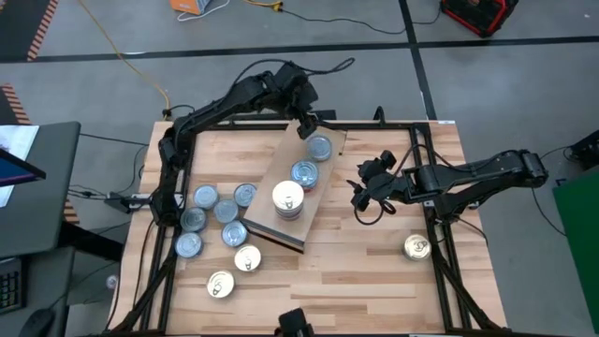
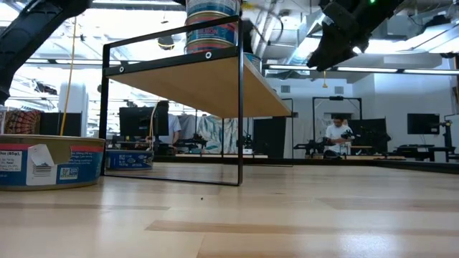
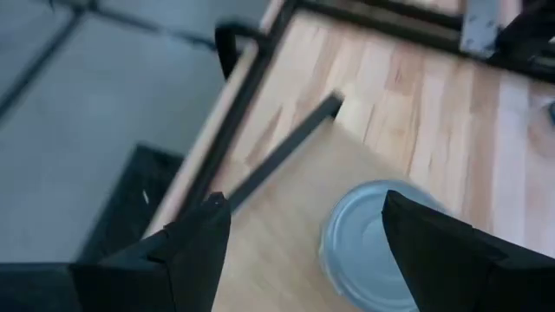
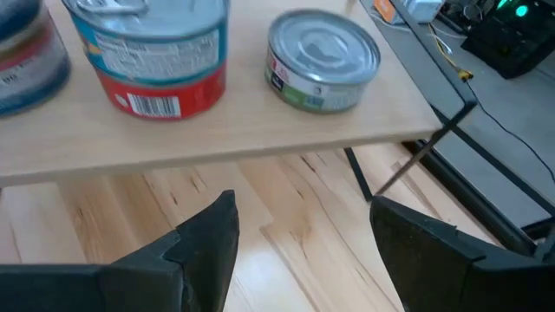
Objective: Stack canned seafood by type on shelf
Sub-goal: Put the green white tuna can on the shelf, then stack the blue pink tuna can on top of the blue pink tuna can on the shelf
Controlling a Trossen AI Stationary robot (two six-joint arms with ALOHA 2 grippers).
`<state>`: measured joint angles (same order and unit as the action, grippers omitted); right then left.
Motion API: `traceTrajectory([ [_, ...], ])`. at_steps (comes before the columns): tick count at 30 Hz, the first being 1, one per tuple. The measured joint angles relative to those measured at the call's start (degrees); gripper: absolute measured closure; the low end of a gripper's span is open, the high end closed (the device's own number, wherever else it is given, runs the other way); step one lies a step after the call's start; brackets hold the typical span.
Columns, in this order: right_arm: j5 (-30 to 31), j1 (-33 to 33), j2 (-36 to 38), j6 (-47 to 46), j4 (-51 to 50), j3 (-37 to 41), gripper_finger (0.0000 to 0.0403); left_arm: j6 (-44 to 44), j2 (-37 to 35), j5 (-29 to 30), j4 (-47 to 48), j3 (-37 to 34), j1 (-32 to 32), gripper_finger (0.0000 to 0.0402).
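Cans are what I'm sorting: 3 positions on the shelf (image 1: 281,220) are filled, a silver-topped can (image 1: 319,148) at the far end, a stack (image 1: 303,175) mid-board, and a pale-lidded stack (image 1: 287,198) nearer the front. My left pincer (image 1: 307,126) hovers just above and beside that far can, fingers (image 3: 186,251) spread wide with nothing between them, so the can sits released on the board, directly below the pincer. My right pincer (image 1: 367,195) waits beside the shelf's long edge, jaws parted and empty, with the far can just ahead of it and higher up. Loose cans (image 1: 217,212) lie well away on the surface, across the shelf from the right pincer; 1 can (image 1: 417,247) sits near its arm. To finish this step well, I judge I should lift the left pincer straight up before swinging away, so neither finger nudges the can toward the shelf edge.
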<state>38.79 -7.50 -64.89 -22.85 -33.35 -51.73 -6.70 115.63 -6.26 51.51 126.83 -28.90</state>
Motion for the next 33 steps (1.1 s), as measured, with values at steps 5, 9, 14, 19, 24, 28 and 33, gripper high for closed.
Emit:
traceTrajectory([
  [5, -0.06, 0.2, 0.51, -0.42, -0.21, 3.62, 0.0117, -3.93, -5.03, 1.38, -3.23, 0.08, 1.93, 0.0111],
  [9, -1.04, 0.52, 0.56, -1.11, -0.33, 4.27, 0.0117, -8.25, -9.51, 6.21, -4.41, 0.08, 5.91, 0.0111],
  [14, -1.53, -1.49, 0.54, -1.21, -0.28, 4.26, 0.0117, -11.73, -15.43, 13.51, -5.01, -3.69, 13.24, 0.0111],
  [19, -1.53, -5.17, 0.31, -0.85, 1.4, 4.27, 0.0117, -11.24, -22.34, 18.74, -5.35, -11.09, 21.98, 0.0111],
  [24, -2.04, -9.23, 0.29, -0.7, 4.04, 4.25, 0.0117, -7.19, -28.76, 26.89, -5.63, -22.99, 32.23, 0.0111],
  [28, -3.13, -11.91, -0.33, -0.72, 7.81, 4.24, 0.0117, 0.68, -34.11, 32.81, -3.92, -32.82, 41.6, 0.0111],
  [33, -3.23, -13.06, -1.99, -0.72, 10.01, 4.25, 0.0117, 17.35, -38.95, 39.51, 4.55, -40.84, 53.73, 0.0111],
])
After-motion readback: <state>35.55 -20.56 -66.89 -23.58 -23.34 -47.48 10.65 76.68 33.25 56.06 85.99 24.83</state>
